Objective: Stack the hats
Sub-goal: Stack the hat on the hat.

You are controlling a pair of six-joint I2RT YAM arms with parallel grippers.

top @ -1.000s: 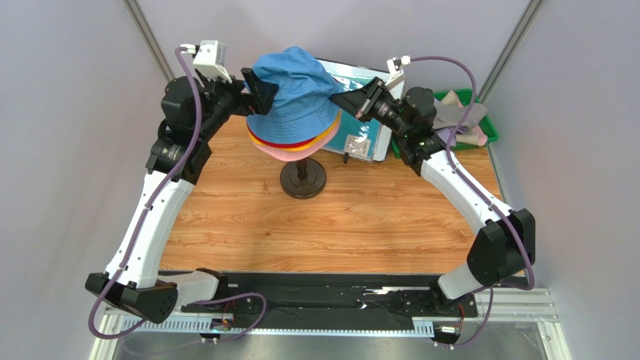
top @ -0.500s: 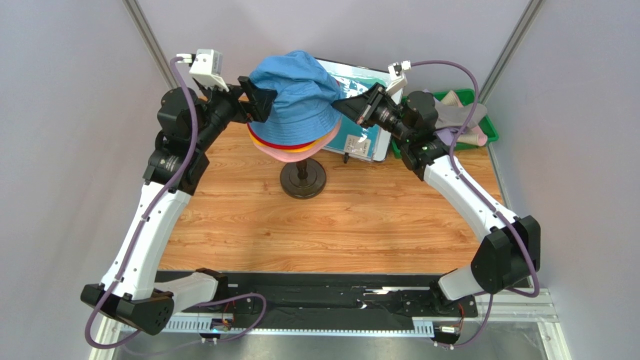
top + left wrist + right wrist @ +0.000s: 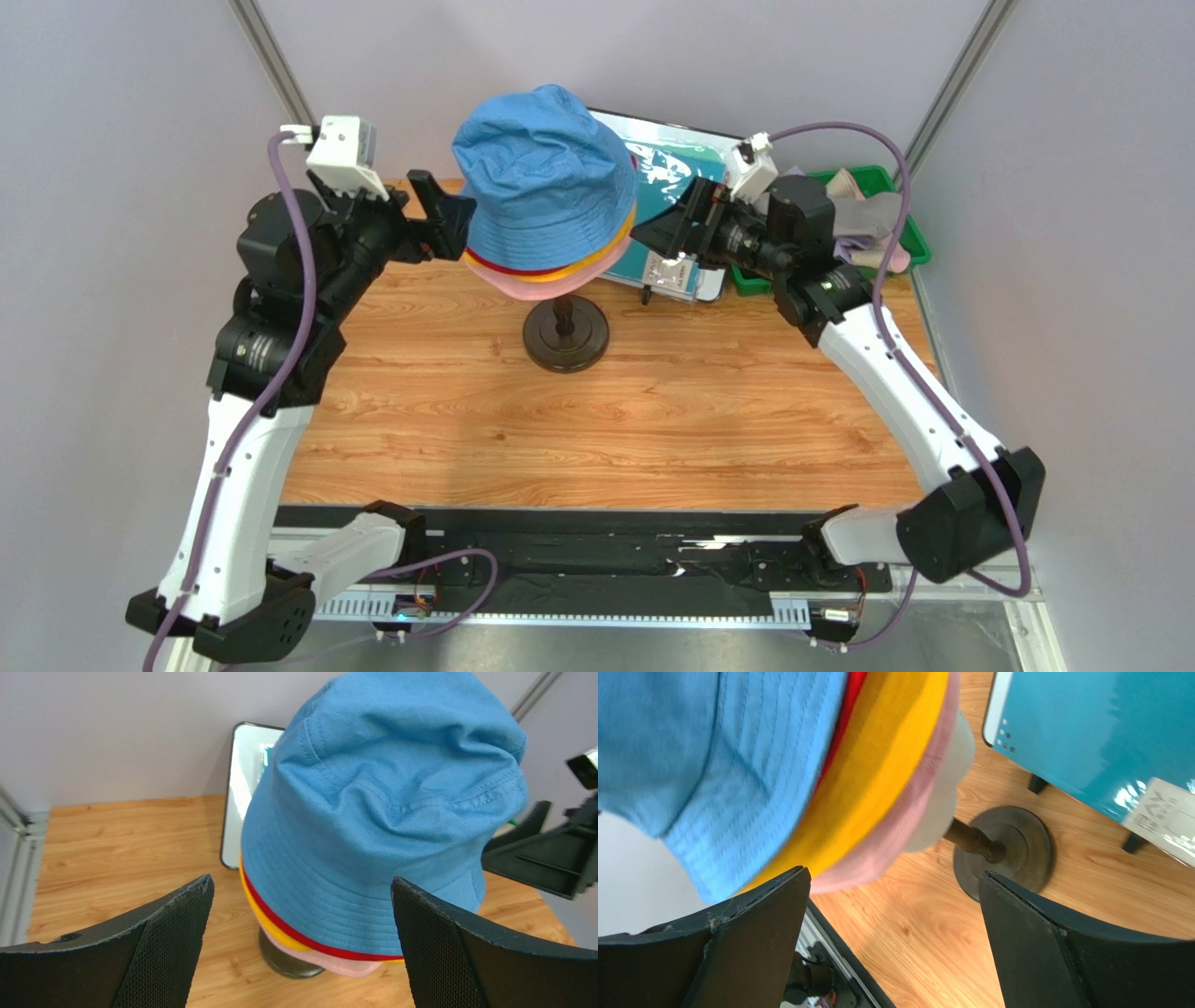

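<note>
Left gripper [image 3: 302, 882] stands with its jaws spread wide and nothing between them, just off the left side of the blue hat [image 3: 540, 175] and clear of its brim. Right gripper [image 3: 671, 231] is likewise spread and holds nothing, hanging just beside the stack's right edge without touching it.

Four hats sit nested on the mannequin head [image 3: 941, 805] near the back middle of the desk [image 3: 631, 420]. All have crowns up and brims flaring down and outward, so the stack's long axis runs upright along the stand. Blue is on top, then a thin rim of the red hat [image 3: 281, 922], the orange-yellow hat [image 3: 878, 791] and the pink hat [image 3: 540, 290] lowest. The brims overhang the dark round base [image 3: 565, 336].

Behind and to the right, the teal sheet [image 3: 673, 161] leans close to the right gripper. A green bin [image 3: 912, 238] holding bunched cloth [image 3: 856, 189] fills the back right corner. Open wood lies in front of the stand and to its left.
</note>
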